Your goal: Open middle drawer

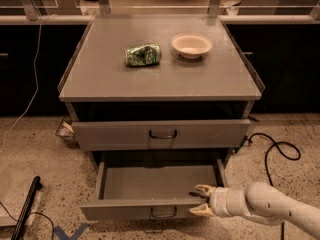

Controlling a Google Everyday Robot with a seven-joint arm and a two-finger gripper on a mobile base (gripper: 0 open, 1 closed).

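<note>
The middle drawer (150, 210) is the shallow grey drawer with a low front panel and a small dark bar handle (163, 213). It stands pulled out, and its inside shows nothing in it. My gripper (199, 201) comes in from the lower right on a white arm, at the right end of the drawer's front panel. Its fingers are spread open and straddle the panel's top rim. One fingertip (201, 189) is inside the drawer and the other is in front of the panel.
Above is a taller, wider drawer front (160, 134) with its own handle. The cabinet top (100, 79) holds a crushed green can (143, 55) and a cream bowl (192, 45). A black cable (272, 149) lies on the floor at right, and a dark bar (27, 204) at left.
</note>
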